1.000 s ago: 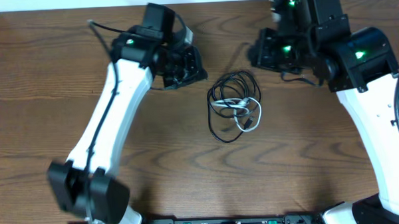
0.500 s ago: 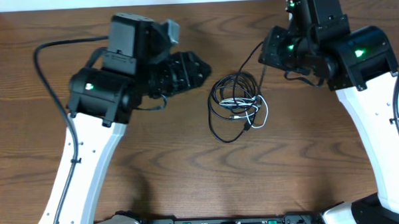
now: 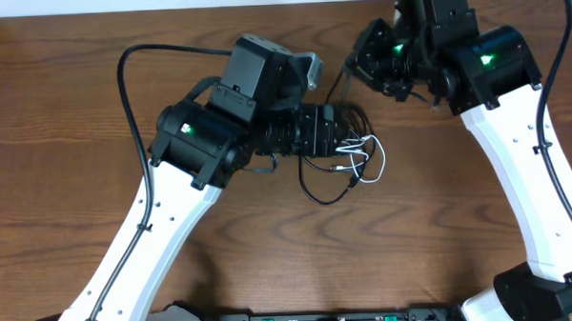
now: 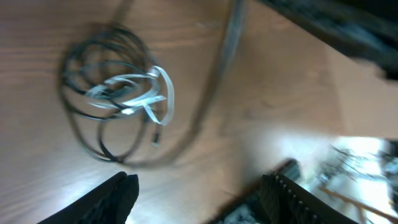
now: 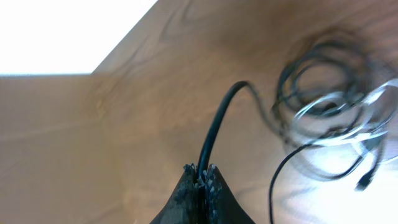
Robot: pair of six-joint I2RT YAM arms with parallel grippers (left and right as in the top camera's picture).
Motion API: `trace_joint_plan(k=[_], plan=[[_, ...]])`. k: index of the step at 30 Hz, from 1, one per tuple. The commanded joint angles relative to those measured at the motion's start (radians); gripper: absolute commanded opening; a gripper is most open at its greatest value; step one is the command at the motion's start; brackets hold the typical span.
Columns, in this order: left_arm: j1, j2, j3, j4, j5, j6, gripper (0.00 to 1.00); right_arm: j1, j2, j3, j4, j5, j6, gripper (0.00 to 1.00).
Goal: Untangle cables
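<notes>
Starting on the left: my left gripper (image 3: 331, 138) hangs right over the cables (image 3: 336, 178), fingers spread, nothing between them. The danger, as I judge it: if I close here I could catch several loops at once and lock the tangle instead of freeing one cord. The white cable (image 4: 148, 94) lies across the black coils, so a blind pinch may take both.

Over to the right: my right gripper (image 5: 200, 178) is clenched on a black strand (image 5: 217, 127) that runs off to the pile. Pull too hard and I reckon the whole bundle slides along the table (image 3: 68, 197), or the loops cinch tighter. The strand is thin and smooth; it could also slip out of the pads.

Materials now, left to right. The table is brown wood grain, flat with a light sheen. The black cords are thin, round and limp, lying in loose overlapping rings near the table's middle. The white one looks flatter, ribbon-like, folded on itself. A small dark plug (image 3: 351, 183) pokes out at the lower right.
</notes>
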Motion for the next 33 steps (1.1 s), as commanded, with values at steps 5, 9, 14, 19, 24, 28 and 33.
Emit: trace_joint_plan(k=[5,9,14,19,24,28,33], plan=[[0.001,0.035,0.002,0.035,-0.182,0.009,0.65,0.008,-0.005,0.008,-0.037,-0.215,0.027,0.02],[0.001,0.051,0.002,0.046,-0.175,-0.002,0.40,0.008,-0.005,0.008,-0.036,-0.218,0.027,0.01],[0.001,0.075,0.002,0.042,-0.174,-0.002,0.08,0.008,-0.005,0.008,-0.037,-0.230,0.027,0.02],[0.001,0.081,0.002,0.042,-0.168,-0.002,0.07,0.008,-0.005,0.008,-0.051,-0.083,-0.030,0.08],[0.002,0.054,0.002,0.031,-0.171,-0.002,0.07,0.005,-0.005,0.008,-0.133,0.175,-0.215,0.58],[0.004,0.014,0.002,0.024,-0.224,-0.057,0.07,0.005,-0.005,0.006,-0.248,0.397,-0.371,0.91],[0.013,-0.045,0.002,0.048,-0.226,-0.122,0.08,0.005,-0.005,-0.072,-0.341,0.494,-0.431,0.99]])
